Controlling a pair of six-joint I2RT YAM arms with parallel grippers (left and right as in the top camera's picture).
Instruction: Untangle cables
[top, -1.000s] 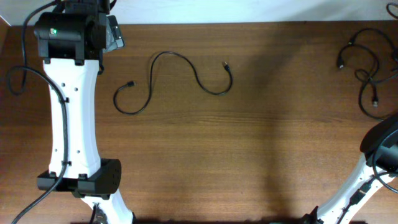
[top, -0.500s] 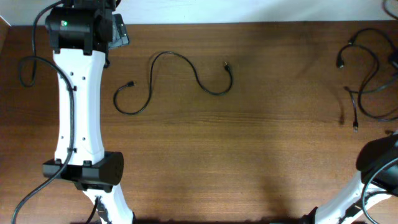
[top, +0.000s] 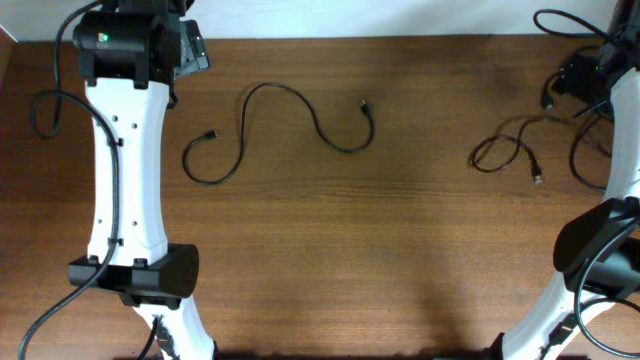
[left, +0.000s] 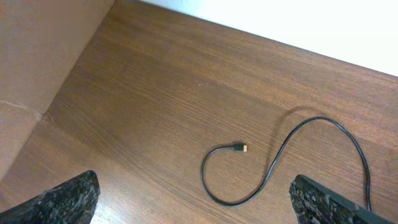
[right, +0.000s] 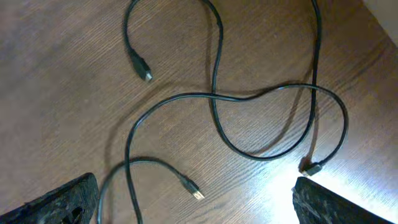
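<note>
One black cable (top: 300, 110) lies alone in an S-curve on the left half of the table; its gold-tipped plug (left: 241, 147) shows in the left wrist view. My left gripper (left: 193, 182) hovers open above its loop, holding nothing. At the right, another cable (top: 505, 148) trails left from a tangle (top: 590, 120) by the table's edge. My right gripper (right: 194, 182) stands open over crossing cables (right: 217, 99). A silver-tipped plug (right: 194, 191) lies on the wood between the right fingers (right: 62, 202), which touch nothing.
The table is brown wood (top: 400, 250) with a white wall behind it. The left arm (top: 125, 170) stretches along the left side. The right arm (top: 610, 230) rises along the right edge. A cardboard-coloured panel (left: 37, 56) borders the table's far left.
My right arm has swung up to the far right corner and its jaws have opened. One cable from the right-hand heap now stretches further left across the table. The left arm shifted slightly.
</note>
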